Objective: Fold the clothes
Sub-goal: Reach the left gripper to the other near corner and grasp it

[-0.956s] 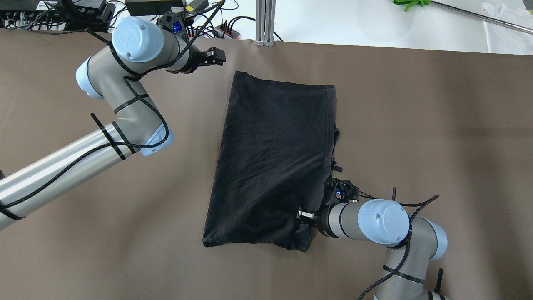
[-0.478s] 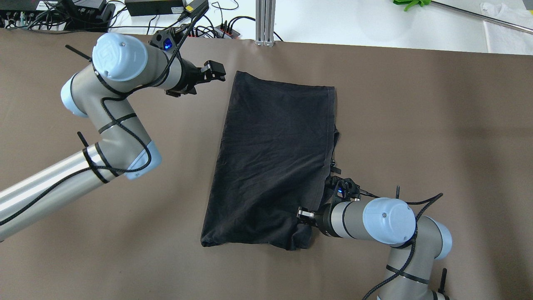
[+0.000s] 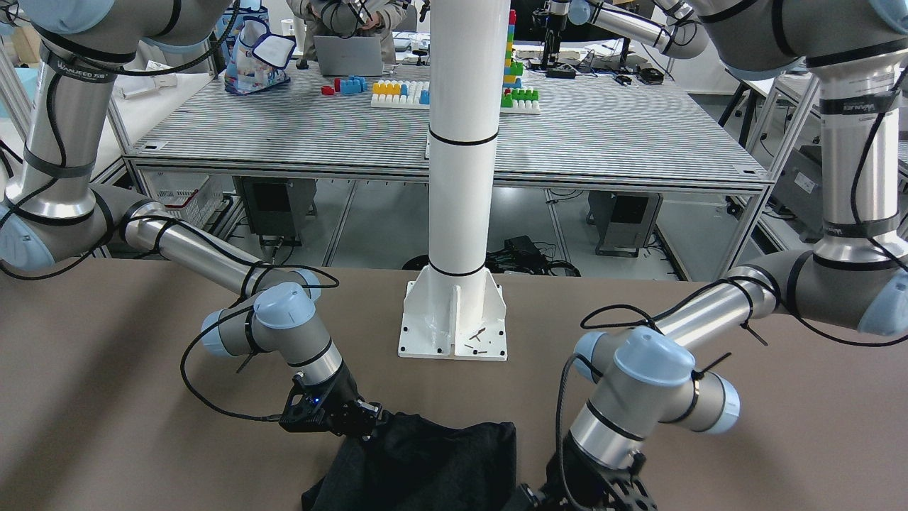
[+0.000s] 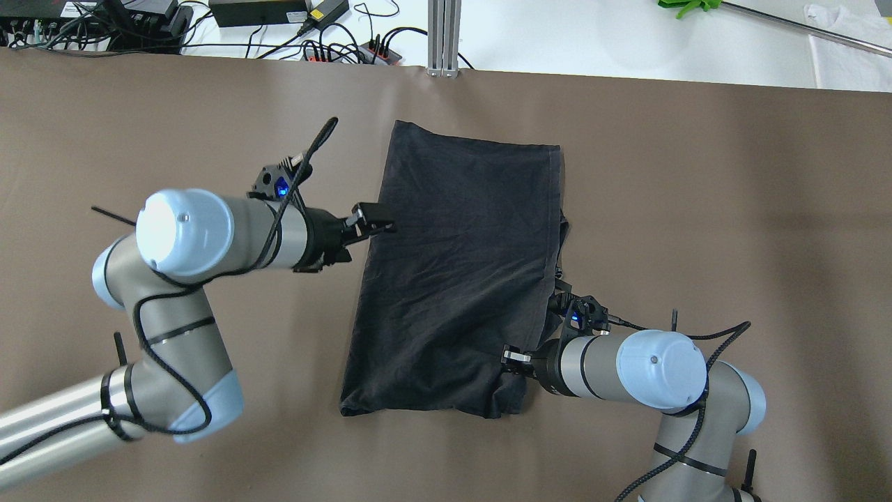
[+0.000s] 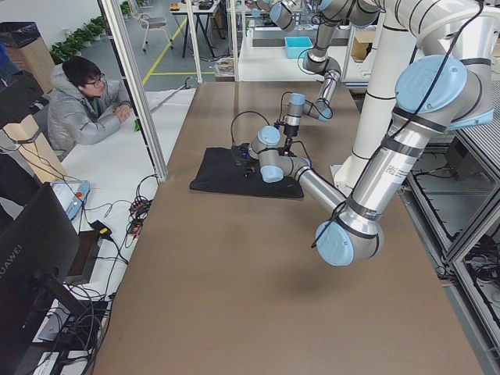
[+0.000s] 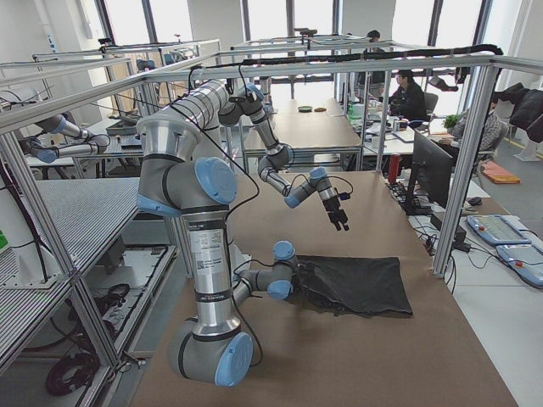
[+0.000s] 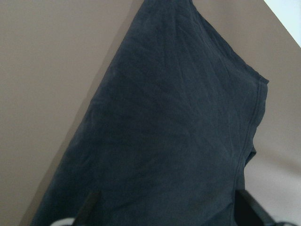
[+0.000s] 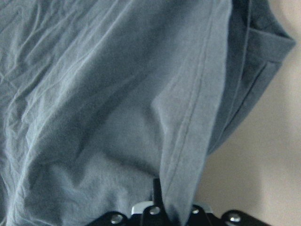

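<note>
The left gripper has swung nearer, to the left edge of the black garment on the bench, fingers apart. The right gripper clamps its near-right corner. A second grip is pending; next, probably pinch that edge.

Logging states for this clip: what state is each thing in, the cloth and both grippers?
black garment: folded over, lying wrinkled on the table, near right corner bunched.
left gripper: open, held above the garment's left edge.
right gripper: shut on the garment's near right corner.
</note>
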Robot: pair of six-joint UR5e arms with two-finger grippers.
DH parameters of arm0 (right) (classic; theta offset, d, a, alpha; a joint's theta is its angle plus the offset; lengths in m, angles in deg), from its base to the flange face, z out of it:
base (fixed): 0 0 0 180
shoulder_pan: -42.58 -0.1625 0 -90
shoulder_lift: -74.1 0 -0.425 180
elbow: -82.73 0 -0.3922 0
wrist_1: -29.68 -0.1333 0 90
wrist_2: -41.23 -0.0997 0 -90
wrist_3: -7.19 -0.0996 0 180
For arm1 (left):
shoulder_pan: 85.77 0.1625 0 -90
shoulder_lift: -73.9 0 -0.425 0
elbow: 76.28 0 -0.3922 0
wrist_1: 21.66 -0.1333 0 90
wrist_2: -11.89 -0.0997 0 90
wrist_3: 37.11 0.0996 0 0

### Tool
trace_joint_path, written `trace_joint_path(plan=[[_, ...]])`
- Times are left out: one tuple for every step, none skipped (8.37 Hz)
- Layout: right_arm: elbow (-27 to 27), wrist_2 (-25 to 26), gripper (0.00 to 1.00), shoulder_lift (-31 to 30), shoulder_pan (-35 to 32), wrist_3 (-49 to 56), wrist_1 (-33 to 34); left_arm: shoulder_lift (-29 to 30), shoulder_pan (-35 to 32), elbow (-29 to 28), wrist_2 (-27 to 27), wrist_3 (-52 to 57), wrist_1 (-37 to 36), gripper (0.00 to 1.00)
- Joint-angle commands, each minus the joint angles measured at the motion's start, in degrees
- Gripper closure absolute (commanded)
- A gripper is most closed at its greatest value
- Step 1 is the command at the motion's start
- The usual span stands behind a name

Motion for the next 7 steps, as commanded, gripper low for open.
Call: trace_joint_path(plan=[[-0.13,0.17,1.0,0.02,-0.38,1.63,-0.05,-4.85,12.8,4.13,-11.74,-2.66,-0.15,0.0],[-0.13,0.35,1.0,0.02,-0.65,1.72,-0.05,-6.68,15.8,3.87,-14.23,-2.66,0.12,0.0],[-0.13,0.44,1.0,0.02,-0.65,1.64,-0.05,-9.4,17.92,4.04,-15.12,-2.57,1.25,0.0],[-0.13,0.53,1.0,0.02,-0.65,1.64,-0.05,-9.69,18.73,4.13,-15.74,-2.74,1.61,0.0],[-0.13,0.61,1.0,0.02,-0.65,1.64,-0.05,-9.69,18.99,4.13,-15.75,-2.74,1.61,0.0],[-0.13,0.62,1.0,0.02,-0.65,1.64,-0.05,-9.78,19.08,4.05,-15.75,-2.74,1.61,0.0],[-0.13,0.62,1.0,0.02,-0.65,1.72,-0.05,-10.91,19.95,4.05,-15.83,-2.74,1.61,0.0]])
